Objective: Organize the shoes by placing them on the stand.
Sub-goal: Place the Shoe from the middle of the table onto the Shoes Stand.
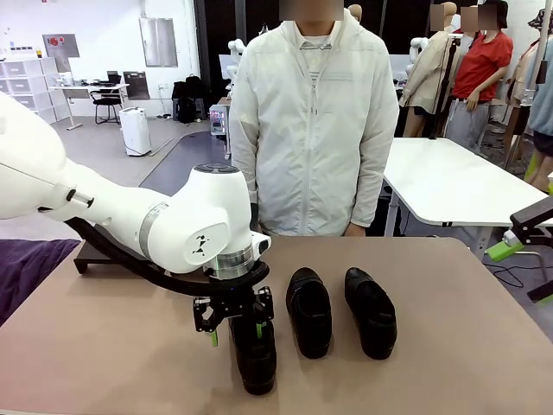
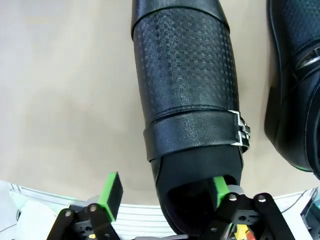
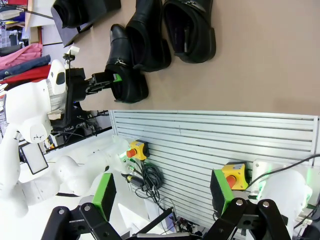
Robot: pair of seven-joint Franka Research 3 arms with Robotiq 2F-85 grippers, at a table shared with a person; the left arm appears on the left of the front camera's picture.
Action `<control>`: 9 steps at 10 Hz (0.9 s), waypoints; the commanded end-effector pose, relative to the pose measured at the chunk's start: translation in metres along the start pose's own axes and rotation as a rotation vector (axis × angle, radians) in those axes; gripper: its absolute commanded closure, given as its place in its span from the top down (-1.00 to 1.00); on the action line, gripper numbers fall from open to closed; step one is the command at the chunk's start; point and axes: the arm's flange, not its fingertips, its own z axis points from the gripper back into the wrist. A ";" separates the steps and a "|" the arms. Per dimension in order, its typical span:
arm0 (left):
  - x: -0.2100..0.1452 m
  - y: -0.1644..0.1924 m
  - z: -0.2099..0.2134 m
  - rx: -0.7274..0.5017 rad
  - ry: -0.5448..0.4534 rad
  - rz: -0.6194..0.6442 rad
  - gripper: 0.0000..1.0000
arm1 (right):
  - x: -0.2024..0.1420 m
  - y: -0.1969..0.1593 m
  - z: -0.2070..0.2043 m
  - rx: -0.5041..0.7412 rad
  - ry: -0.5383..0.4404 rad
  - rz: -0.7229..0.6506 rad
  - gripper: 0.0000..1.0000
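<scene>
Three glossy black shoes lie side by side on the tan table. My left gripper (image 1: 236, 334) hangs over the heel of the nearest shoe (image 1: 255, 363), pointing down. In the left wrist view the left gripper (image 2: 165, 192) is open around that shoe (image 2: 185, 75): one green pad (image 2: 219, 190) sits inside the heel opening, the other (image 2: 111, 195) outside, clear of the side wall. The other two shoes (image 1: 308, 313) (image 1: 371, 313) lie to the right. The black stand (image 1: 91, 255) is at the left, partly behind the arm. My right gripper (image 3: 162, 192) is open and holds nothing, off the table's right side (image 1: 518, 242).
A person in a white jacket (image 1: 311, 130) stands at the table's far edge. A purple cloth (image 1: 26, 268) lies at the left edge. The right wrist view looks down on a ribbed grey panel (image 3: 225, 140) with two red stop buttons.
</scene>
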 end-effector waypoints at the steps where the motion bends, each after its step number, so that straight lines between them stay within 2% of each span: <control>1: 0.003 0.001 0.001 0.013 -0.021 0.027 -1.00 | 0.001 0.002 0.001 0.017 0.003 -0.012 1.00; 9: 0.005 0.002 0.001 0.026 -0.012 0.016 -1.00 | 0.001 0.002 0.001 0.017 0.003 -0.012 1.00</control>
